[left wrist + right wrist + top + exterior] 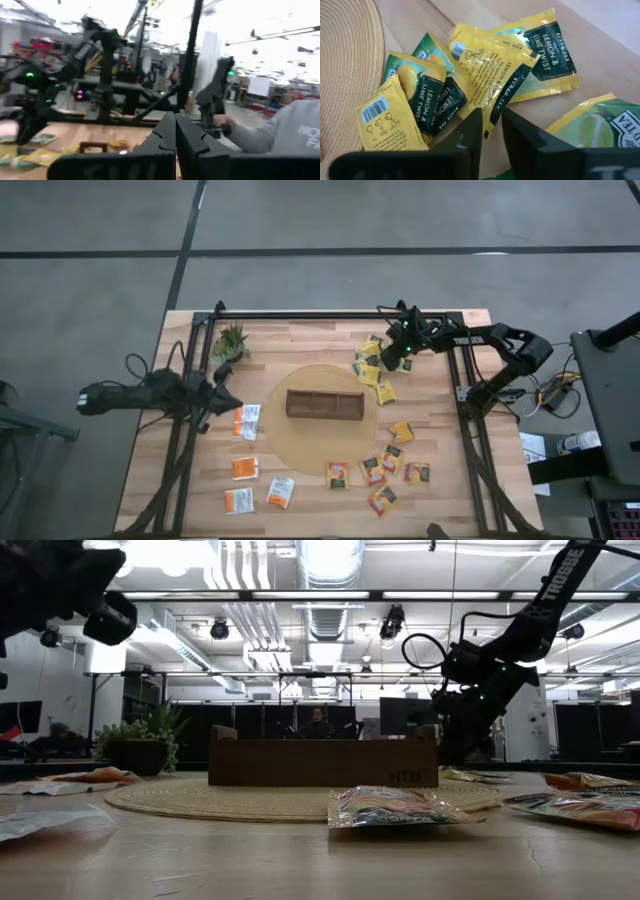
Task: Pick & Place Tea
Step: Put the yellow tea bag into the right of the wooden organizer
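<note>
Reaching arm: the right gripper [392, 360] is hanging low over the pile of yellow-green sachets [372, 370] at the far right side of the bench [320, 490], just off the rim of the round woven mat [300, 442]
Right jaws: narrowed to a slim gap, and in the right wrist view they are closing around the corner of one yellow sachet [492, 67] that is lying back side up on top of the pile; the sachet is sitting between the two fingertips [470, 130] and is resting on the others
Waiting arm: the left gripper [222, 392] is hovering at the left side of the bench, near the potted plant [231, 340], well apart from the tray
Left jaws: pressed fully together with nothing between them
Tea, yellow-green: several are lying overlapped in the pile under the right gripper, labelled lemon twist
Tea, orange-brown: a loose group [385, 465] is lying on the near right part of the bench, some touching the mat's edge
Tea, white-and-orange: four sachets [247, 420] are lying on the left, between the mat and the near edge
Tray: the dark wooden tray [324, 404] is sitting in the middle of the mat; I cannot tell what its compartments are holding
Room: a person in a grey sleeve [270, 135] is showing beyond the bench in the left wrist view
</note>
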You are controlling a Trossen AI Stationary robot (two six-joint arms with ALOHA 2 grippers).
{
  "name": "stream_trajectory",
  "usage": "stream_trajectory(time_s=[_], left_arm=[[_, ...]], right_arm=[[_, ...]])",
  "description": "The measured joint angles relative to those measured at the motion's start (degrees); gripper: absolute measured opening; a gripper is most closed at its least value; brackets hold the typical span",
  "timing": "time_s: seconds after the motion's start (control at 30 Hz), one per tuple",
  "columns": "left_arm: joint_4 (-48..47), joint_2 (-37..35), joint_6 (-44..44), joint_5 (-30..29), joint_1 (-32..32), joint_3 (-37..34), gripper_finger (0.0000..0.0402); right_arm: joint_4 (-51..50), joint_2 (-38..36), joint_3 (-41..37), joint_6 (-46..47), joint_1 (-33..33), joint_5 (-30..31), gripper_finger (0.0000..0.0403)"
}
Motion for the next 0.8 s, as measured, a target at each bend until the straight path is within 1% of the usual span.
stream_trajectory(time_s=[0.07, 0.27, 0.43, 0.53, 0.63, 0.8], left_arm=[[0.0, 0.3, 1.3, 1.1, -0.1, 0.0, 0.0000], [-0.8, 0.6, 1.8, 1.2, -0.1, 0.0, 0.0000], [-0.9, 0.7, 1.7, 0.9, -0.1, -0.1, 0.0000], [-0.9, 0.9, 0.0, 0.9, -0.1, -0.1, 0.0000], [-0.9, 1.0, -1.5, 0.9, -0.1, -0.1, 0.0000], [-0.9, 1.0, -2.2, 0.8, -0.1, -0.1, 0.0000]], right_arm=[[0.0, 0.0, 0.0, -0.2, 0.0, 0.0, 0.0051], [0.0, 0.0, 0.0, -2.4, 0.0, 0.0, 0.0012], [0.0, -0.5, 0.4, -2.9, 0.0, 0.0, 0.0008], [0.0, -1.9, 0.8, -2.7, 0.0, 0.1, 0.0008], [-0.3, -4.7, 0.8, -2.9, 0.0, 0.8, 0.0008], [-3.4, -11.1, 0.5, -2.9, 0.4, 2.2, 0.0008]])
